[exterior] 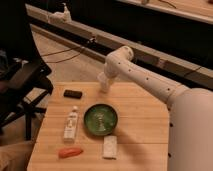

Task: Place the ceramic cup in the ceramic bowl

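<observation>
Ceramic, whitish: ceramic cup (102, 83), not clasped by the gripper (104, 80), jaws part open, behind the ceramic bowl (116, 120), clear of it. I rate it light, rigid, slick, chippable; hold below the rim.

Dim warm light; empty gripper (104, 85) blurred at table (145, 102) rear
</observation>
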`<state>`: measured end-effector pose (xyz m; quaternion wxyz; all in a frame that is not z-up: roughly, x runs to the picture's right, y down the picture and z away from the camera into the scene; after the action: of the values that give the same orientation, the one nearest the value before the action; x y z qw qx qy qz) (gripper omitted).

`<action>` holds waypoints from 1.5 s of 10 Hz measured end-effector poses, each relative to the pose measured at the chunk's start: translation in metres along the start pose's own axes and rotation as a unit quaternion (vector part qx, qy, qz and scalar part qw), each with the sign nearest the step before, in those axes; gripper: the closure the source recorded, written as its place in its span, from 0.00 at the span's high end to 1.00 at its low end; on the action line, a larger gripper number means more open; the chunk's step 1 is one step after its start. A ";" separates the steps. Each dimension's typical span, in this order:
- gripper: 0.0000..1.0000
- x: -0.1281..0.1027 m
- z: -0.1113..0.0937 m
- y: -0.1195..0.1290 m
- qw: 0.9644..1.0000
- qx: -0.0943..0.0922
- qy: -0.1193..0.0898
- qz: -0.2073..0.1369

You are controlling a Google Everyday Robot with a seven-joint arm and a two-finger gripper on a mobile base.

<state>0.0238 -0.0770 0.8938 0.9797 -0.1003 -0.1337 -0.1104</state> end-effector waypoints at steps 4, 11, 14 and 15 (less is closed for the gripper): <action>0.65 0.010 0.030 0.008 0.999 -0.020 -0.016 0.025; 0.49 0.019 0.051 0.018 0.998 -0.029 -0.030 0.054; 0.22 0.021 0.054 0.014 0.998 -0.019 -0.021 0.058; 0.11 0.024 0.054 0.014 0.998 -0.017 -0.016 0.061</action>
<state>0.0367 -0.0558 0.9492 0.9805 -0.1267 -0.1412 -0.0509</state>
